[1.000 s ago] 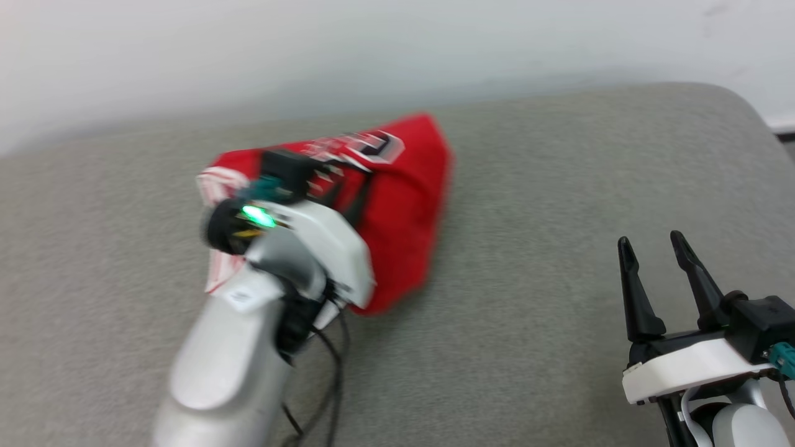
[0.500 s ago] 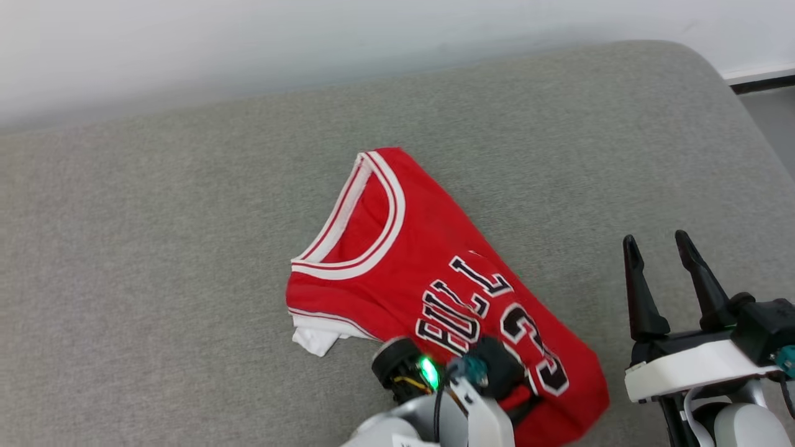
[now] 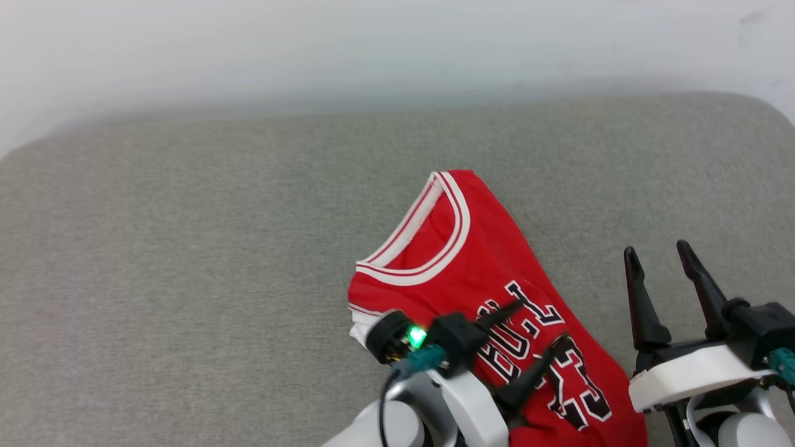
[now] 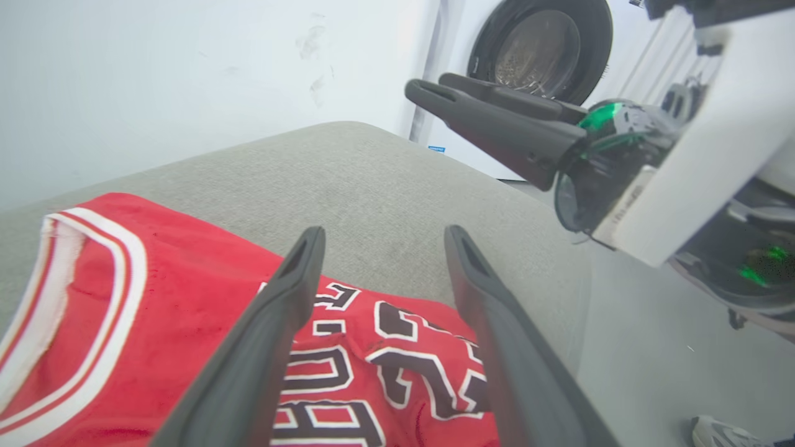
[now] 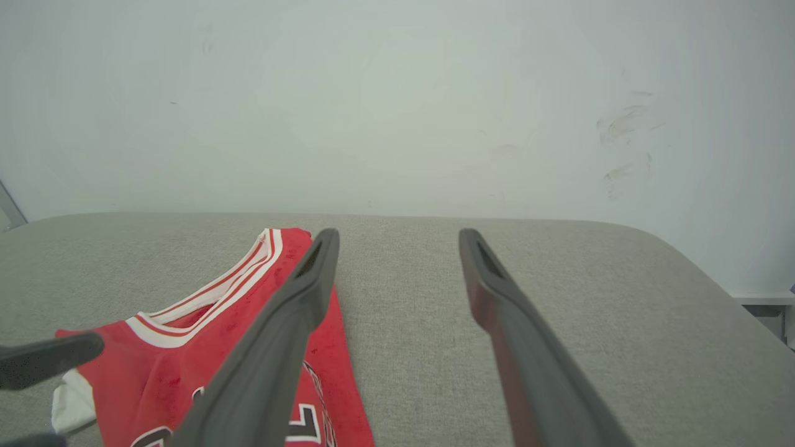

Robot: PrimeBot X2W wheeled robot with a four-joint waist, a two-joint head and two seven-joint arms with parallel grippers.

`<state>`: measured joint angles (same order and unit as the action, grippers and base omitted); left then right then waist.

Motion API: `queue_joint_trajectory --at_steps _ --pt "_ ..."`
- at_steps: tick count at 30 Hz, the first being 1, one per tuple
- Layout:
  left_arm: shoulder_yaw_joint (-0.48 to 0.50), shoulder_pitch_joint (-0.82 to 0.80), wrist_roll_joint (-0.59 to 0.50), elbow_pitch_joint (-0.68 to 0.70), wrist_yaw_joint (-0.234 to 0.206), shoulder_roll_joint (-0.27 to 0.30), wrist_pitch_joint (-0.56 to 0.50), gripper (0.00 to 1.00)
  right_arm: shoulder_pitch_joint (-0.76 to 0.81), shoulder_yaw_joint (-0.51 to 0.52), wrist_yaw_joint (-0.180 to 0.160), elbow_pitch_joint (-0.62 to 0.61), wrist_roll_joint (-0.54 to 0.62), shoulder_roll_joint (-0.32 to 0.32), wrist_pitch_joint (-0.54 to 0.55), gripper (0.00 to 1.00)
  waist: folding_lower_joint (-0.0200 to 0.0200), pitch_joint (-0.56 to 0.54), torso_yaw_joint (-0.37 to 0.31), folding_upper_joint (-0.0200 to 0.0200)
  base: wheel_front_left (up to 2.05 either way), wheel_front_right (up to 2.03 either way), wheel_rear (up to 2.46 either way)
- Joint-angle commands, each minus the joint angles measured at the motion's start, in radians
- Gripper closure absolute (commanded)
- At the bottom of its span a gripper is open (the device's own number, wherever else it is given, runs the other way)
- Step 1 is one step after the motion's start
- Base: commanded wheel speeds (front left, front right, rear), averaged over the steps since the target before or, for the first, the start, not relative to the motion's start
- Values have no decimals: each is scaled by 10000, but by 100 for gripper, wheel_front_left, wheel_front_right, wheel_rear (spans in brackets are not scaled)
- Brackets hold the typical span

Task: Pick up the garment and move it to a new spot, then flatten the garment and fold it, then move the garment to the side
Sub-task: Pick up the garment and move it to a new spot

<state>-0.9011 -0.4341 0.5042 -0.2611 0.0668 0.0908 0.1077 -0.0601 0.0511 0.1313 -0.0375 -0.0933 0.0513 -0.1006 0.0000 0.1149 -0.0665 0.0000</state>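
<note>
In the head view, the garment (image 3: 472, 273) lies on the grey cushion (image 3: 186, 248), right of centre and towards the near edge. Its striped collar points far and its lettering runs towards the near right. The left gripper (image 3: 540, 323) hovers over the lettering with its jaws spread and nothing between them. The right gripper (image 3: 657, 249) waits just right of the cloth, jaws released and empty.

In the left wrist view, the fingers (image 4: 267, 347) straddle the number. The cloth beneath is rumpled and not pinched. A washing machine (image 4: 546, 43) stands beyond the cushion's edge.

In the right wrist view, the collar sits left of the parted fingers (image 5: 279, 335), and a white sleeve peeks out at the left margin.

Judging by this, the move to a new spot looks done and flattening is the step in hand. The next move calls for each gripper to take an opposite edge, probably shoulder and hem, and draw the bunched body outward before any fold.
</note>
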Motion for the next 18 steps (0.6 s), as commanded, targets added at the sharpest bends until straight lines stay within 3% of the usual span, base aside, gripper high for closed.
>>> queue_joint_trajectory --at_steps 1,9,18 --pt "174 139 -22 7 -182 4 329 0 227 16 -10 -61 26 -13 73 0 0 -371 330 0 0 0 0" --pt "1749 747 198 -2 -1477 353 1422 0 799 70 -10 -326 87 -15 439 0 0 -1058 731 0 0 0 0" --pt "3635 1782 313 614 -2580 1576 1573 0 1160 126 -10 -658 -79 -13 627 0 0 -1369 965 0 0 0 0"
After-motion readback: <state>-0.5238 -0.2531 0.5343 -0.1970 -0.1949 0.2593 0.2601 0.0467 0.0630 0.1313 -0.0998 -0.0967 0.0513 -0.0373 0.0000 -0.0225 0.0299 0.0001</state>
